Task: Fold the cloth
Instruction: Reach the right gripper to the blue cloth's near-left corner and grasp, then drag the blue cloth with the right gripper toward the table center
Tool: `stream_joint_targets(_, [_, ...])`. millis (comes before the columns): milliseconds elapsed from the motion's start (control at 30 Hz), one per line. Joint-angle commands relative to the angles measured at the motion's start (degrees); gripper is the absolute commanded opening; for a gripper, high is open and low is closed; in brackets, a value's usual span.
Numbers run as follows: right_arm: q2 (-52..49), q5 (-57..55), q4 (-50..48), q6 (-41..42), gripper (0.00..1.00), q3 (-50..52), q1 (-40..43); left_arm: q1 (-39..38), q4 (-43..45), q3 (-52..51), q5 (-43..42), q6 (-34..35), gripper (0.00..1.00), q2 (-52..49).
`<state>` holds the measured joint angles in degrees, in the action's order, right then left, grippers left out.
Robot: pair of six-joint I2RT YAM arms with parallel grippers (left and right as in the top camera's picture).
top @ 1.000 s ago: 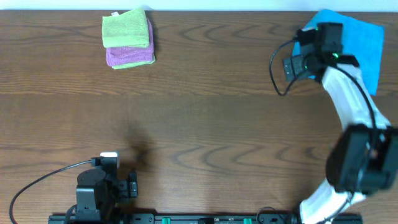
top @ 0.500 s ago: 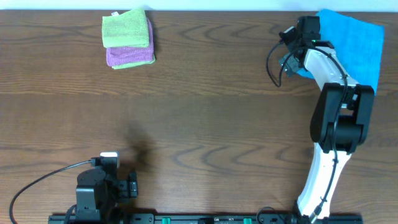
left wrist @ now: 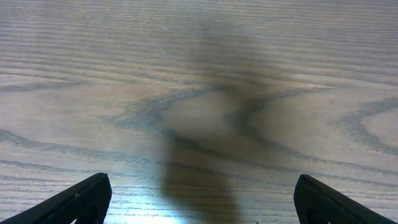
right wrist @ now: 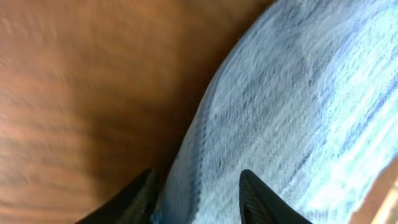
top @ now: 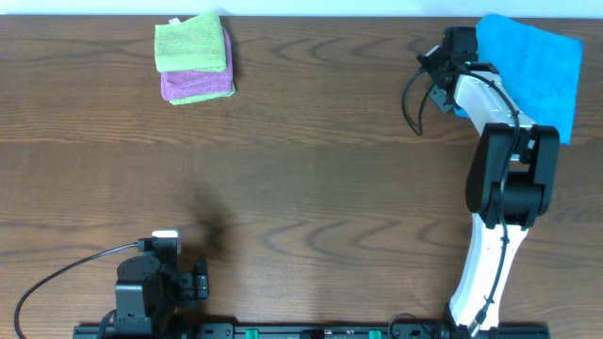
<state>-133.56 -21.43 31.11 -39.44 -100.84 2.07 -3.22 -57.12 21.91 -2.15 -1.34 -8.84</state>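
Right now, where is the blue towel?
The sky-blue towel lies at the far right corner of the table in the overhead view, the right gripper at its left edge, far from the stacked green and purple cloths.

Cloth [top: 532, 66] at far right of the table [top: 311, 169]; stack of folded cloths [top: 193, 58] at far left.

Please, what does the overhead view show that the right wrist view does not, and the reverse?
Only overhead: most of the blue cloth lying spread at the far right of the table, the right arm stretched to its left edge, a lime-green cloth on a purple cloth far left, and the left arm at the near edge.
Only right wrist: the cloth's hem close up, running between the two fingertips, and its fuzzy pile.
Both: the blue cloth, the right gripper at its edge, the table.
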Motion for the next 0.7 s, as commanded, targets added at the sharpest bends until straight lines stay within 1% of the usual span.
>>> stream_joint_targets(0, [-0.83, -3.87, 2.08, 0.22, 0.42, -0.7, -1.36, -0.2, -0.31, -0.24, 0.68, -0.39, 0.95, 0.31])
stream_joint_targets(67, [-0.83, -3.87, 3.45, 1.49, 0.4, -0.7, -1.75, -0.2, -0.31, -0.24, 0.68, -0.39, 0.95, 0.31])
stream_joint_targets(100, [-0.83, -3.82, 3.89, 1.97, 0.36, -0.7, -2.01, -0.2, -0.31, -0.24, 0.68, -0.39, 0.95, 0.31])
stream_joint_targets(133, [-0.83, -3.85, 4.17, 2.43, 0.22, -0.7, -2.32, -0.2, -0.31, -0.24, 0.68, -0.39, 0.95, 0.31])
stream_joint_targets(167, [-0.83, -3.85, 4.33, 2.8, 0.11, -0.7, -2.58, -0.2, -0.31, -0.24, 0.68, -0.39, 0.95, 0.31])
stream_joint_targets(200, [-0.83, -3.82, 4.48, 2.8, 0.06, -0.7, -2.89, -0.2, -0.31, -0.24, 0.68, -0.39, 0.95, 0.31])
stream_joint_targets(233, [-0.83, -3.85, 4.46, 2.8, 0.06, -0.7, -3.21, -0.2, -0.31, -0.24, 0.68, -0.39, 0.95, 0.31])
stream_joint_targets(300, [-0.83, -3.85, 4.31, 2.8, 0.01, -0.7, -3.82, -0.2, -0.31, -0.24, 0.68, -0.39, 0.95, 0.31])
stream_joint_targets(567, [0.33, -4.42, 4.87, 2.75, 0.01, -0.72, -7.21, -0.2, -0.31, -0.24, 0.68, -0.39, 0.95, 0.31])
stream_joint_targets(667, [4.48, -9.01, 7.82, 3.72, 0.01, -0.72, -10.47, -0.2, -0.31, -0.24, 0.68, -0.39, 0.95, 0.31])
